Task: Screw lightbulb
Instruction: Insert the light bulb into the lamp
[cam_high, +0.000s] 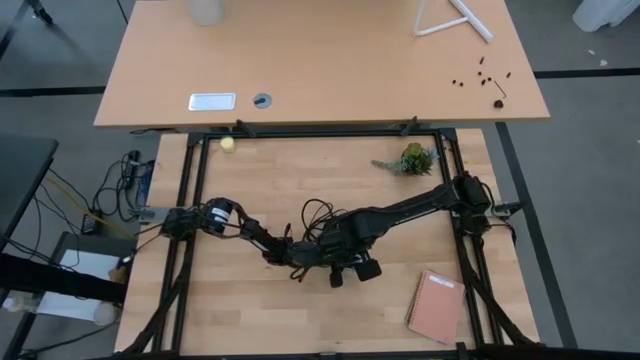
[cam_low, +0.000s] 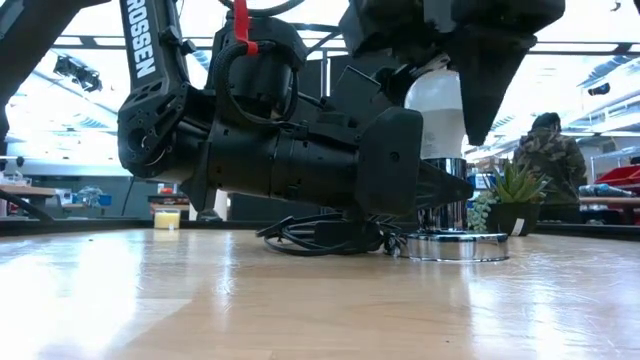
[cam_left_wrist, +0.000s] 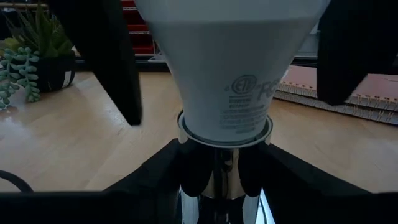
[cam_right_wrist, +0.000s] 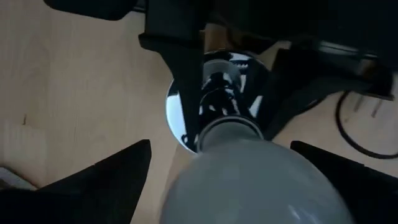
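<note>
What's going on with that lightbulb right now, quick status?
Left gripper clamped on socket stem. Right gripper open, straddling lightbulb. Bulb upright in socket; black cord lies beside base.

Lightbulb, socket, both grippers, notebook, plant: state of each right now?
lightbulb: upright, base seated in the socket
socket: flat on the table, its neck clamped by the left gripper
left gripper: shut on the socket, low at the table
right gripper: open, fingers either side of the lightbulb, not touching
notebook: closed, flat
plant: upright
</note>
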